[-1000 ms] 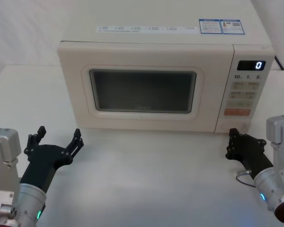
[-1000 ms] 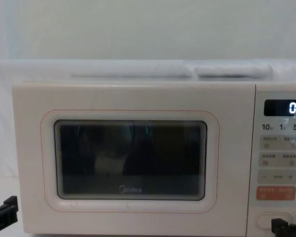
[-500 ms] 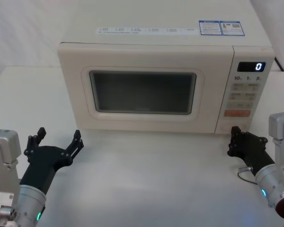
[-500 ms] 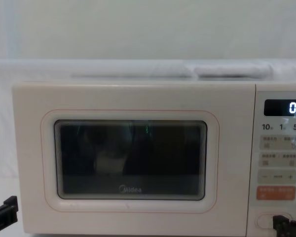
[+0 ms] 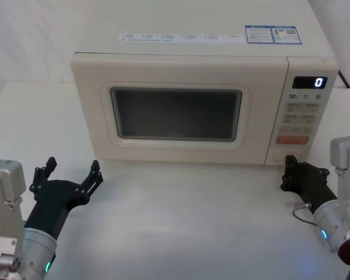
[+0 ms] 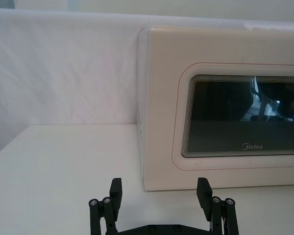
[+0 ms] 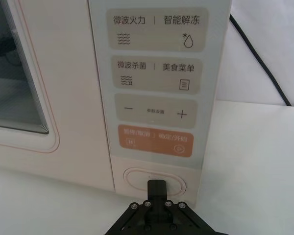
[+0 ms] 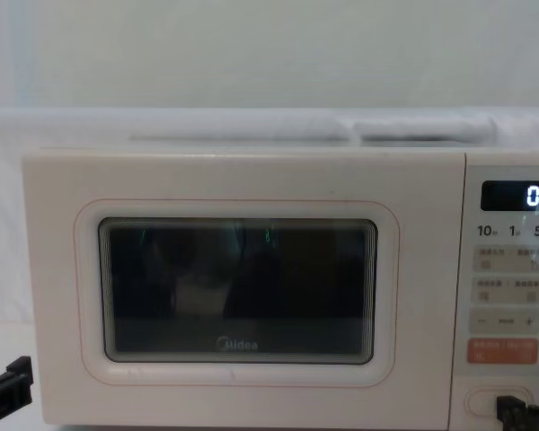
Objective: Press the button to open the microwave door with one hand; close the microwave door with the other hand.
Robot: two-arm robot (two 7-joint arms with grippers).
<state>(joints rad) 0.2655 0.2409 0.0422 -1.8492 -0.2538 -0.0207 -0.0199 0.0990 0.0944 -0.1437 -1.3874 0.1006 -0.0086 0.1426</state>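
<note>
Right gripper clenched to single tip, now at button, at 5 o'clock of microwave front; a second ago it sat lower and farther out, so it has crept in. Contact likely, press not confirmed. Microwave door unchanged: flush, shut, not yet released. Left gripper unmoved at 7 o'clock of oven, fingers spread, waiting to close door.

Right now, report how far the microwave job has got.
Nothing is finished: the microwave door sits flush and shut. In hand: the right tool, shut, has its tip at the button. Left to do: pop the door open, then close it with the left tool, open on the table in front of the microwave's left end.
</note>
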